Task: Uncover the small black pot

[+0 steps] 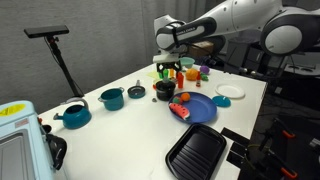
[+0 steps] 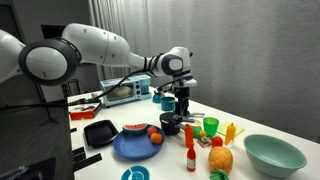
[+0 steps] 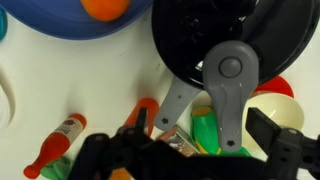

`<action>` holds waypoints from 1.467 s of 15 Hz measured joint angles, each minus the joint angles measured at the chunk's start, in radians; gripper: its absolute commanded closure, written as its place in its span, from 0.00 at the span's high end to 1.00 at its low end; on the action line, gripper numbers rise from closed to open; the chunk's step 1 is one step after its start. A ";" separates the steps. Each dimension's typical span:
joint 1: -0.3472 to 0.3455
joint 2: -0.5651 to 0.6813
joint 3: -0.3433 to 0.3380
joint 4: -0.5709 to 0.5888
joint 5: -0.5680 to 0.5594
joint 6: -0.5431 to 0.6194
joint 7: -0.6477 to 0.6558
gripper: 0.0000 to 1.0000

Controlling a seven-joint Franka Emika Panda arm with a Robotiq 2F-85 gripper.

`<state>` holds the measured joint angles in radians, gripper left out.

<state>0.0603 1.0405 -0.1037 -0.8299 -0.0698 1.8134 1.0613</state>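
**A:** Two risks from here. The claw [image 2: 181, 108] hangs with its fingers spread wide and nothing between them. It is right above the small black pot [image 2: 170, 126], which sits on the tabletop [image 1: 130, 130] just beside the blue plate [image 2: 130, 152]. I cannot make out the lid separately at this size. If the claw closes off-centre on it, I'd expect the lid to slip out, or the light pot to lift with it.

**B:** And the second?

**A:** Crowding. In the wrist view the pot [image 3: 190, 30] fills the top, with a green piece [image 3: 205, 130] and a ketchup bottle [image 3: 60, 140] close by. A sloppy descent could knock them over.

**B:** Anything actually in the way?

**A:** Nothing between claw and pot, as far as I can see. The orange [image 1: 183, 98] and watermelon slice [image 1: 180, 111] lie on the plate next door. Farther out sit a small teal frying pan, a teal pot [image 1: 112, 98] and a teal kettle [image 1: 75, 115], all well apart from the claw.
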 measured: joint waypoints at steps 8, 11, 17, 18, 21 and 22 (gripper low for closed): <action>-0.001 0.062 0.021 0.147 0.022 -0.094 -0.091 1.00; -0.001 0.073 0.021 0.171 0.022 -0.101 -0.096 1.00; -0.001 0.074 0.021 0.173 0.020 -0.102 -0.096 1.00; 0.000 0.074 0.020 0.170 0.019 -0.101 -0.096 1.00; 0.002 0.077 0.020 0.167 0.019 -0.097 -0.097 1.00; 0.001 0.080 0.020 0.167 0.019 -0.096 -0.097 1.00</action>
<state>0.0615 1.1203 -0.0837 -0.6624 -0.0510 1.7177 0.9644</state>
